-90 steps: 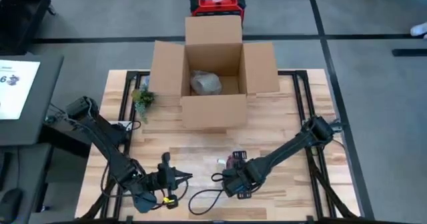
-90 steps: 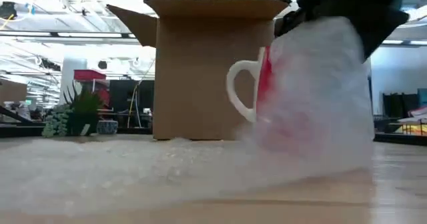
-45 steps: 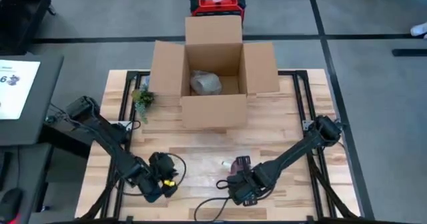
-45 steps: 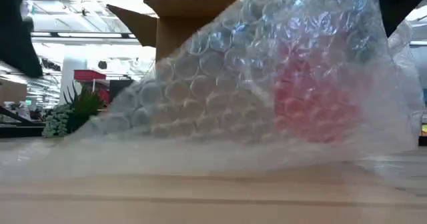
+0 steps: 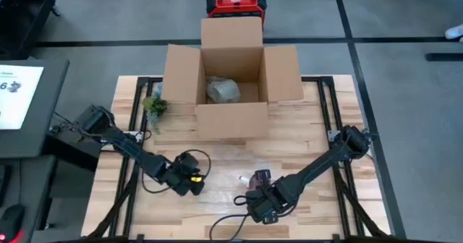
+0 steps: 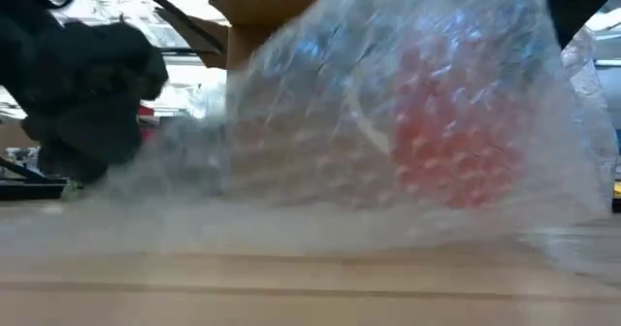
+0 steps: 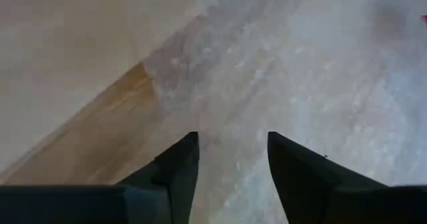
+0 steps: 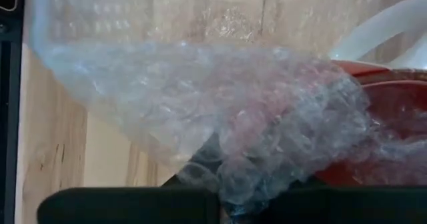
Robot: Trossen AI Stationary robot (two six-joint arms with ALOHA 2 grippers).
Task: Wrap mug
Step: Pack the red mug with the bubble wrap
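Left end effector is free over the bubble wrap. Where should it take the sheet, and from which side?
Probably the loose edge of the bubble wrap lying flat on the table, on the left arm's side of the mug. The left end effector is open above it; come down from above, since the right end effector already pins the mug side.

I work in what looks like a robotics lab or workshop: my wooden table (image 5: 217,163) sits on a black metal frame over grey concrete, a red power station (image 5: 236,3) on the floor at twelve o'clock.
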